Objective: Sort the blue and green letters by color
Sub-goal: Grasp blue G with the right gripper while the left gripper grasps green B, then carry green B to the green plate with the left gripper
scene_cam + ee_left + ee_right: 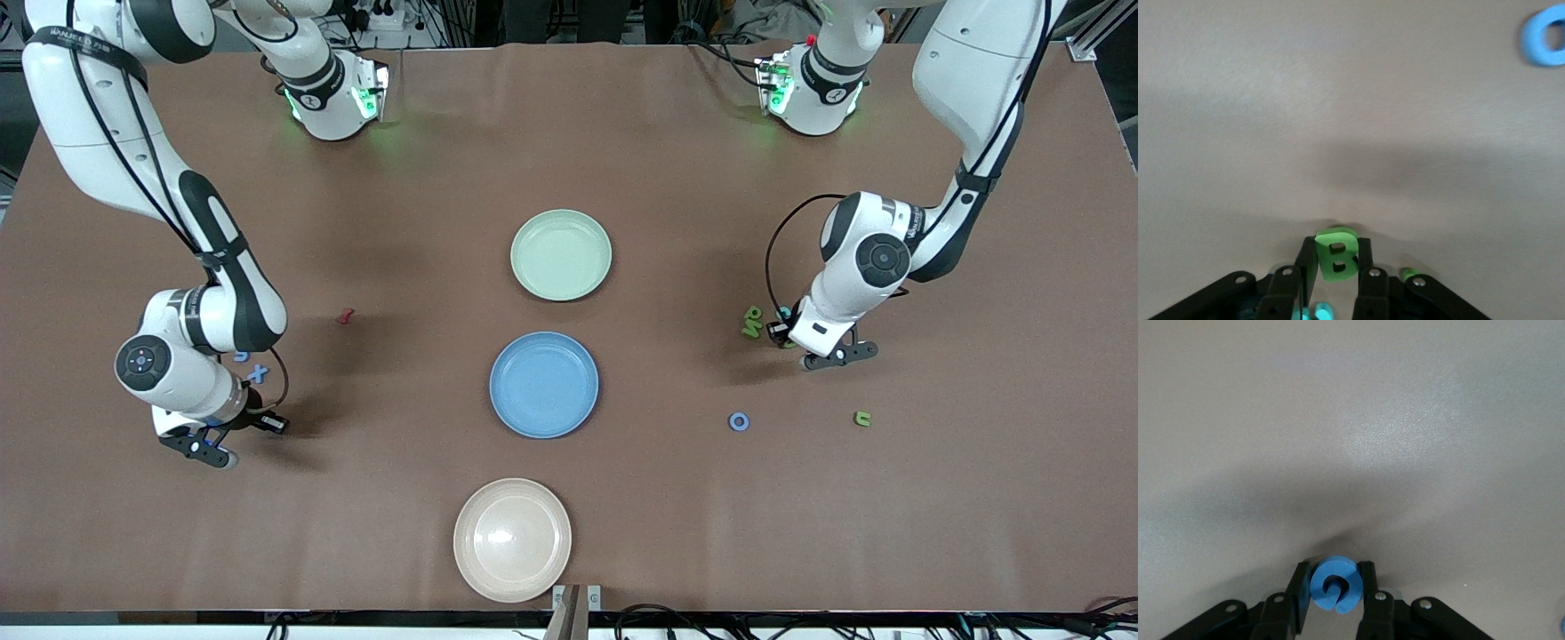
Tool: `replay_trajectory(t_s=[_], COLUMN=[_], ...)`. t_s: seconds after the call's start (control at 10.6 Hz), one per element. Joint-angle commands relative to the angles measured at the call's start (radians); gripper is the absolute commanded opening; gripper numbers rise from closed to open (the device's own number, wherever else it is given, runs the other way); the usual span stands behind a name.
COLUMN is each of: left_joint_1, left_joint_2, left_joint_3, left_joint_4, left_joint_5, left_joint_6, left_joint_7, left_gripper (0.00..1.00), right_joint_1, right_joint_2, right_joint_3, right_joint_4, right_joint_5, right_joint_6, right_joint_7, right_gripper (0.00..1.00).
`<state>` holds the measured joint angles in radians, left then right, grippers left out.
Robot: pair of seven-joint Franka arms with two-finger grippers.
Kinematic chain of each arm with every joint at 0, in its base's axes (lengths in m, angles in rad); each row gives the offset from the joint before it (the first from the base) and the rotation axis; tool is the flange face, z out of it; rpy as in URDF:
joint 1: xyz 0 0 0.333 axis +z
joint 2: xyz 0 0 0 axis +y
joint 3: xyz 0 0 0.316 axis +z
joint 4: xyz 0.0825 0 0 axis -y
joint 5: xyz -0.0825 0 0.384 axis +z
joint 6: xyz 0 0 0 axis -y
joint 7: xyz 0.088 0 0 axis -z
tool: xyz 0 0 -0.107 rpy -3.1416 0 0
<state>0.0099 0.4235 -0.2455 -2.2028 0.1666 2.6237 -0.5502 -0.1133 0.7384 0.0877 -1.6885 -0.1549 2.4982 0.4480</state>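
My left gripper (pixel 834 357) is shut on a green B (pixel 1336 257), low over the table at the left arm's end. A green N (pixel 752 322) lies beside it. A blue O (pixel 738 421) and a green u (pixel 861 418) lie nearer the front camera; the O also shows in the left wrist view (pixel 1545 40). My right gripper (pixel 210 447) is shut on a blue G (pixel 1336 585), low over the table at the right arm's end. A blue X (pixel 258 373) and another blue piece (pixel 241 356), partly hidden by the arm, lie beside it.
Three plates stand in a row down the table's middle: a pale green plate (pixel 561 254), a blue plate (pixel 544 384), and a beige plate (pixel 512 539) nearest the front camera. A dark red piece (pixel 345 315) lies toward the right arm's end.
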Motion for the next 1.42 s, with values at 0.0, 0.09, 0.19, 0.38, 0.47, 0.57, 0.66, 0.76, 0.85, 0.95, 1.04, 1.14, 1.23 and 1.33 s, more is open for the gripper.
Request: replay_trajectory(t_s=[0.0, 0.09, 0.19, 0.38, 0.47, 0.57, 0.66, 0.76, 0.85, 0.95, 1.04, 1.14, 1.23, 1.33], left_joint_1=[0.002, -0.011, -0.048, -0.176, -0.258, -0.315, -0.367, -0.405, -0.433, -0.458, -0.488, -0.513, -0.528, -0.530], left_joint_2=[-0.048, -0.040, -0.032, -0.014, -0.011, 0.012, 0.032, 0.044, 0.047, 0.052, 0.055, 0.057, 0.060, 0.061], left_joint_3=[-0.128, -0.179, -0.205, -0.209, -0.207, -0.207, -0.206, -0.204, -0.204, -0.204, -0.204, -0.204, -0.204, -0.204], left_joint_4=[0.018, 0.038, 0.057, 0.089, 0.113, 0.142, 0.165, 0.178, 0.178, 0.178, 0.178, 0.175, 0.170, 0.172], left_joint_5=[0.014, 0.016, 0.016, 0.014, 0.014, 0.014, 0.016, 0.020, 0.022, 0.022, 0.022, 0.022, 0.024, 0.024], left_joint_6=[-0.004, -0.004, -0.004, -0.004, -0.004, -0.004, -0.004, -0.004, -0.004, -0.004, -0.004, -0.004, -0.005, -0.007], left_joint_7=[-0.081, -0.168, -0.225, -0.362, -0.472, -0.555, -0.630, -0.696, -0.730, -0.766, -0.821, -0.867, -0.895, -0.901], left_gripper=[0.00, 0.00, 0.00, 0.00, 0.00, 0.00, 0.00, 0.00, 0.00, 0.00, 0.00, 0.00, 0.00, 0.11], right_joint_1=[0.012, 0.015, 0.032, 0.069, 0.081, 0.101, 0.141, 0.179, 0.229, 0.278, 0.332, 0.380, 0.433, 0.478], right_joint_2=[-0.014, -0.043, -0.065, -0.091, -0.105, -0.114, -0.123, -0.122, -0.119, -0.113, -0.110, -0.105, -0.091, -0.079], right_joint_3=[-0.011, -0.011, -0.009, 0.012, 0.047, 0.075, 0.082, 0.083, 0.083, 0.083, 0.081, 0.080, 0.075, 0.073], right_joint_4=[0.042, 0.052, 0.047, 0.047, 0.053, 0.062, 0.075, 0.090, 0.111, 0.140, 0.171, 0.194, 0.216, 0.225], right_joint_5=[-0.003, 0.000, 0.001, 0.006, 0.008, 0.008, 0.008, 0.008, 0.008, 0.008, 0.009, 0.024, 0.070, 0.081], right_joint_6=[-0.037, -0.108, -0.134, -0.165, -0.165, -0.165, -0.165, -0.165, -0.165, -0.165, -0.167, -0.165, -0.165, -0.165], right_joint_7=[0.034, 0.034, 0.038, 0.119, 0.167, 0.201, 0.222, 0.231, 0.247, 0.279, 0.302, 0.310, 0.317, 0.330], right_gripper=[0.16, 0.16, 0.16, 0.16, 0.16, 0.17, 0.18, 0.18, 0.17, 0.17, 0.17, 0.17, 0.17, 0.17])
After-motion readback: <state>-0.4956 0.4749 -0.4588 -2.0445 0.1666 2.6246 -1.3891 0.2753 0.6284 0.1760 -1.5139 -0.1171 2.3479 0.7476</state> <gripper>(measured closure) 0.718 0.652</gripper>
